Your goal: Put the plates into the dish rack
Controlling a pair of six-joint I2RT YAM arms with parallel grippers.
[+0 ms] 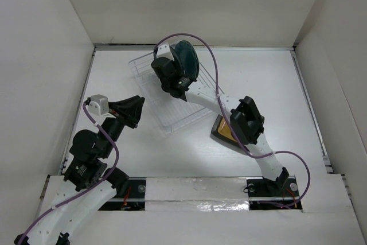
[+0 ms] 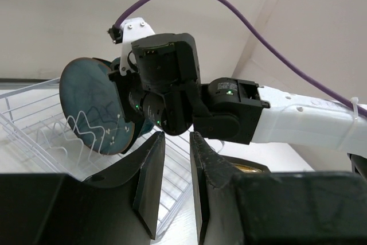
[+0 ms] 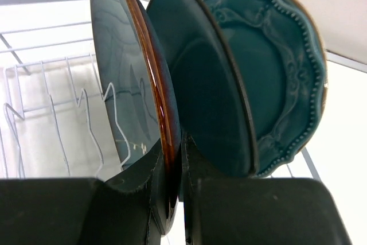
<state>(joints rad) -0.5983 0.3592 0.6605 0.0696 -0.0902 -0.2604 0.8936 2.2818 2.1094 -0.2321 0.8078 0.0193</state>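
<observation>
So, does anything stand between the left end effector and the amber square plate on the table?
Yes. In the top view the near corner of the dish rack lies on the straight line between the left end effector and the amber square plate, and the right arm hangs over the plate, hiding part of it.

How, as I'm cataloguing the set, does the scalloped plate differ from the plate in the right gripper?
Rim: the scalloped plate has a wavy, beaded one; the gripped plate a smooth one with a brown edge. Colour: the scalloped plate is lighter teal; the gripped plate is darker and glossier. State: the right gripper pinches the gripped plate; the scalloped plate stands untouched, the middle plate between them. Both are upright.
</observation>
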